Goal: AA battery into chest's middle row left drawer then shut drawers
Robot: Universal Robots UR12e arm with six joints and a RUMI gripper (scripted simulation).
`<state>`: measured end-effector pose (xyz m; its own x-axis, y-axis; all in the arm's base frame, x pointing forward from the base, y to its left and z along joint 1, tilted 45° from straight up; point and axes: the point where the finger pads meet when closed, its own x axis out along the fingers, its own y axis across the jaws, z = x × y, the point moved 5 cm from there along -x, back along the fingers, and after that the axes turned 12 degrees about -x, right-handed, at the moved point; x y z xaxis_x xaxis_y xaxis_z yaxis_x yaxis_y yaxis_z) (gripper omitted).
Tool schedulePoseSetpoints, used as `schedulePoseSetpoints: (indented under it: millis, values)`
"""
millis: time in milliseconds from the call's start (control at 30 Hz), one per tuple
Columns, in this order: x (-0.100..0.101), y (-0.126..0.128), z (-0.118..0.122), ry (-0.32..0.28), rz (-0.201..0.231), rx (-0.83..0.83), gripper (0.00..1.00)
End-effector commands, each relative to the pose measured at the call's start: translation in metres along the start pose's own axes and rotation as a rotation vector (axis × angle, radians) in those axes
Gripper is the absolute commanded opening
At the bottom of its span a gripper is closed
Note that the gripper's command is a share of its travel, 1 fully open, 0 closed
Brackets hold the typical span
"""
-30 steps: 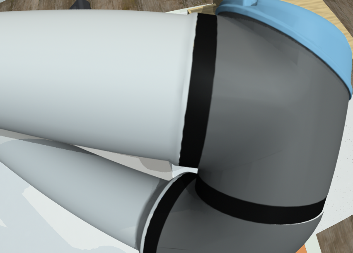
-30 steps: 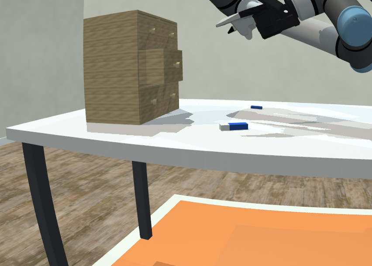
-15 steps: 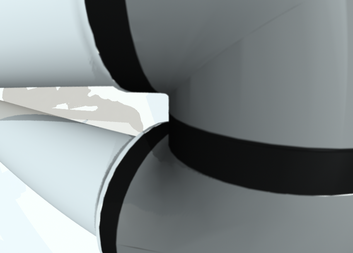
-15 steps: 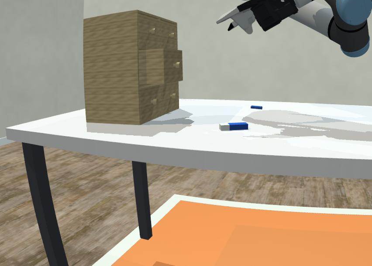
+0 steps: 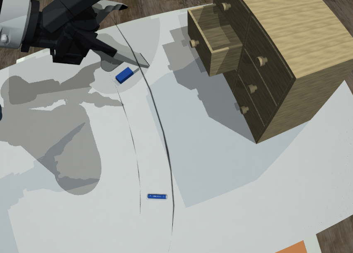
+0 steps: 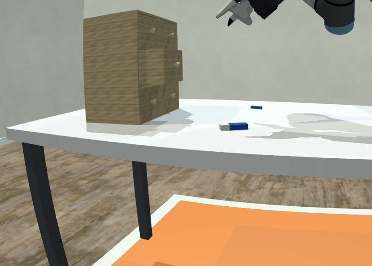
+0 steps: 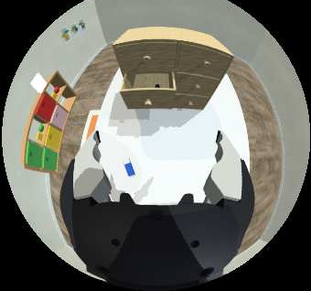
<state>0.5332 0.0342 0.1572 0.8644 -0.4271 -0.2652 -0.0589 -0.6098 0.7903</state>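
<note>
The AA battery is blue and lies on its side on the table, well away from the chest. I cannot make it out in the wrist view. The wooden chest stands upright. Its left middle drawer is pulled well out; the other drawers look shut. A small dark spot shows inside that drawer in the wrist view; I cannot tell what it is. My gripper is open and empty, high above the table in front of the chest.
A blue and white eraser lies on the table, below the gripper and in front of the chest. Shelves with coloured bins stand beyond the table. The drawer sticks out towards the gripper's side.
</note>
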Motion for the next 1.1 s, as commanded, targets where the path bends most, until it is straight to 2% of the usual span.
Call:
schedulePoseSetpoints:
  millis: [0, 300, 367, 867, 933, 1067]
  values:
    - [0.006, -0.001, -0.004, -0.158, -0.028, 0.008, 1.00]
    - [0.003, 0.003, -0.015, -0.311, -0.059, 0.006, 1.00]
    - [0.003, 0.003, -0.015, -0.311, -0.059, 0.006, 1.00]
    - [0.005, 0.006, -0.032, -0.546, -0.111, 0.009, 1.00]
    - [0.005, 0.006, -0.032, -0.546, -0.111, 0.009, 1.00]
    - [0.005, 0.007, -0.036, -0.602, -0.123, 0.008, 1.00]
